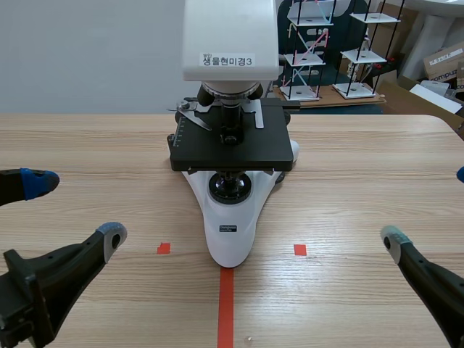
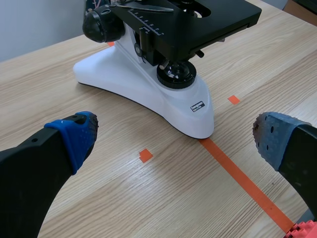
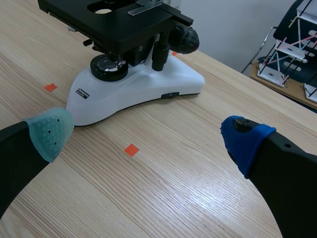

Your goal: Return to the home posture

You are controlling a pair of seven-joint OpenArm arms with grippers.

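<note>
A white microscope [image 1: 230,138] with a black stage stands in the middle of the wooden table, its base toward me. My left gripper [image 1: 72,210] hovers low at the near left, open, nothing between its blue-padded fingers [image 1: 38,181]. My right gripper [image 1: 428,206] is low at the near right, also open and empty. From the left wrist, the microscope [image 2: 153,74] lies ahead of the open left gripper [image 2: 173,136]. From the right wrist, the microscope [image 3: 133,74] lies ahead of the open right gripper [image 3: 148,131], toward its grey-green pad. Neither gripper touches it.
Orange-red tape marks lie on the table in front of the microscope base. Behind the table at the back right stand white wire-frame models [image 1: 308,51] on a board and cardboard boxes [image 1: 442,61]. The table's far right corner [image 1: 446,119] is rounded.
</note>
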